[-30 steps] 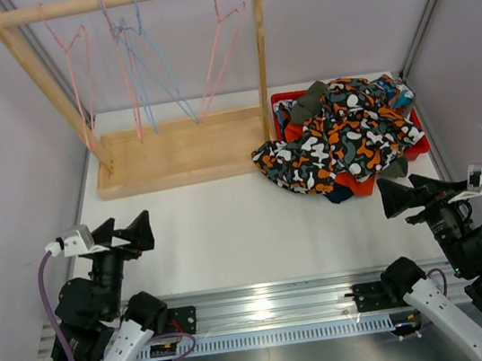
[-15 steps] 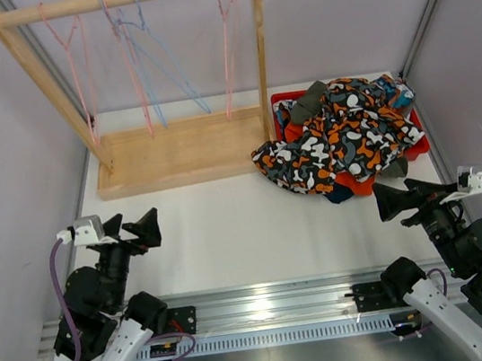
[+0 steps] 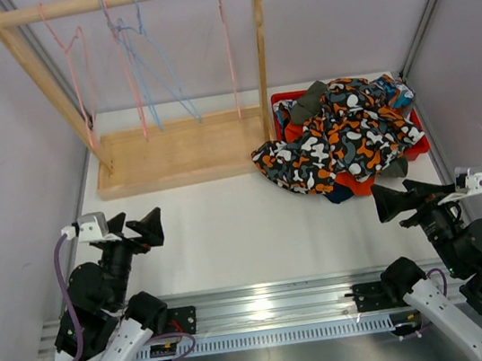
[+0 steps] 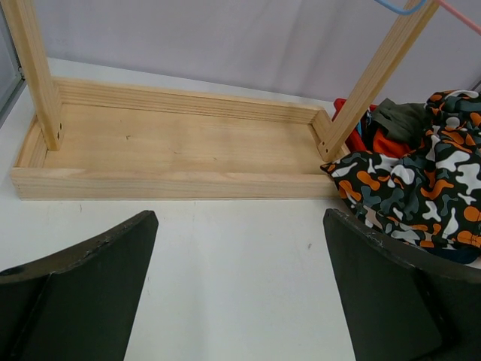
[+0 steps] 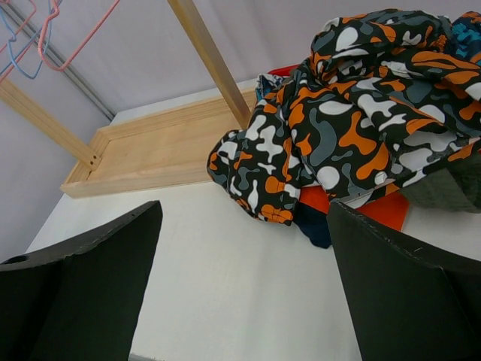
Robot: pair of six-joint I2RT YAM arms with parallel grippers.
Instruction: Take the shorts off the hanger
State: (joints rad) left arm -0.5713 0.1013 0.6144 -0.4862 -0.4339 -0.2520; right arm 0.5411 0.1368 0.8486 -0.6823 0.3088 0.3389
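On the overhead view, you have the shorts [image 3: 340,143] heaped at about 2 o'clock from the table's middle. Most of the heap sits in a red tray [image 3: 277,101]. The blotch-print pair [image 3: 310,156] lies on top and spills over the tray's 9 o'clock rim onto the white table [image 3: 228,214]. The wooden rack [image 3: 178,153] stands at 11 o'clock, and its pink and blue wire hangers [image 3: 151,62] hang bare from the rail. Your left gripper [image 3: 134,225] at 8 o'clock and right gripper [image 3: 402,194] at 4 o'clock are both released, jaws spread wide and grasping nothing. Open table lies between them and the rack's near edge.

On the left wrist view, the spread fingers frame bare table. The rack's base fills 12 o'clock, and its right post [image 4: 376,75] rises at 1 o'clock just beside the heap. An olive green pair [image 4: 402,116] shows at 2 o'clock.

On the right wrist view, you see the layers more plainly than from above. A bright orange pair [image 5: 376,212] and a navy pair [image 5: 312,226] lie under the blotch-print hem, and a teal-print pair [image 5: 466,30] sits at 1 o'clock.
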